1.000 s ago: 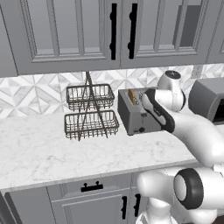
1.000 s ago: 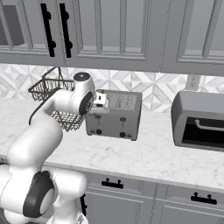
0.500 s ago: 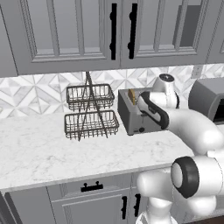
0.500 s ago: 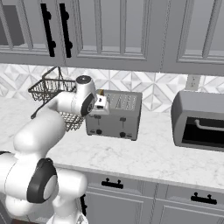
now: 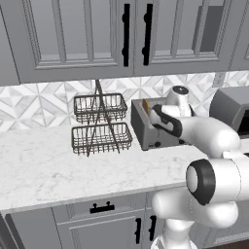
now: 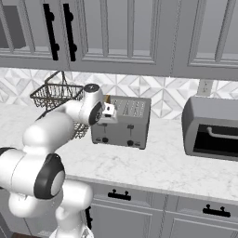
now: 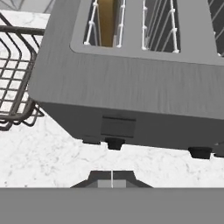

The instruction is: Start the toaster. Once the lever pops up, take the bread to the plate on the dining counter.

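Grey toaster (image 7: 131, 87) fills your hand view now the arm has swung closer; jaws pinched shut and empty, bread (image 7: 106, 22) still seated, lever unpressed

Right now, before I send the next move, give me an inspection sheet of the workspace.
Surface: white marble worktop, bare in front of the toaster.
Job's things: grey toaster upright; tan bread standing in its leftmost slot.
Clutter: two-tier wire basket left of the toaster; toaster oven to its right.
Grippers: gripper shut, fingertips together, facing the toaster's front near its dark knobs, holding nothing.
Cables: nothing seen.
Surroundings: grey cabinets above and below, patterned backsplash, wall outlet.
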### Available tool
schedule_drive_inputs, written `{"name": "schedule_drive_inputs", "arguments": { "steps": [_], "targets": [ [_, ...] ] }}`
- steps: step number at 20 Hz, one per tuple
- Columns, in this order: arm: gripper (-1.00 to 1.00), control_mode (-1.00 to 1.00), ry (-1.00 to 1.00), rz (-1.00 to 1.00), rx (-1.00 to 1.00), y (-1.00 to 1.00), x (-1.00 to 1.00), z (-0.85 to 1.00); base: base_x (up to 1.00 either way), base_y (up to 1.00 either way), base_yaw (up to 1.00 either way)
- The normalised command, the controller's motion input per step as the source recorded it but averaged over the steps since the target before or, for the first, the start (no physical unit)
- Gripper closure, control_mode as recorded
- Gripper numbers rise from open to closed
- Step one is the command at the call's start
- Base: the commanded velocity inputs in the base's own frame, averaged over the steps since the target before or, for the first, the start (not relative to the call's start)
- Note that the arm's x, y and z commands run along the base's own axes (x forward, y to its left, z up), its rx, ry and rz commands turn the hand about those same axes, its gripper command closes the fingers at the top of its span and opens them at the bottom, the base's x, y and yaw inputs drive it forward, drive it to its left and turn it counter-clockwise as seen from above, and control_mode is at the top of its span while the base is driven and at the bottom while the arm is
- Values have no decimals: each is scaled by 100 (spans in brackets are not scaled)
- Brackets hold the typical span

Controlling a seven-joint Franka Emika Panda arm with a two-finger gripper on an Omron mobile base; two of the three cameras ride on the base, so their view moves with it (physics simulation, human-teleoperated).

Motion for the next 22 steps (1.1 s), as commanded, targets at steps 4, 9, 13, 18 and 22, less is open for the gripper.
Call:
{"name": "schedule_drive_inputs", "arguments": {
  "steps": [4, 9, 13, 18, 22],
  "targets": [
    [100, -100, 0, 0, 0, 0, 36, -7, 0, 0, 0],
    [100, -100, 0, 0, 0, 0, 21, -13, 0, 0, 0],
    [100, -100, 0, 0, 0, 0, 7, -16, 0, 0, 0],
    [100, -100, 0, 0, 0, 0, 13, -4, 0, 0, 0],
    [100, -100, 0, 0, 0, 0, 11, -4, 0, 0, 0]
  ]
}}
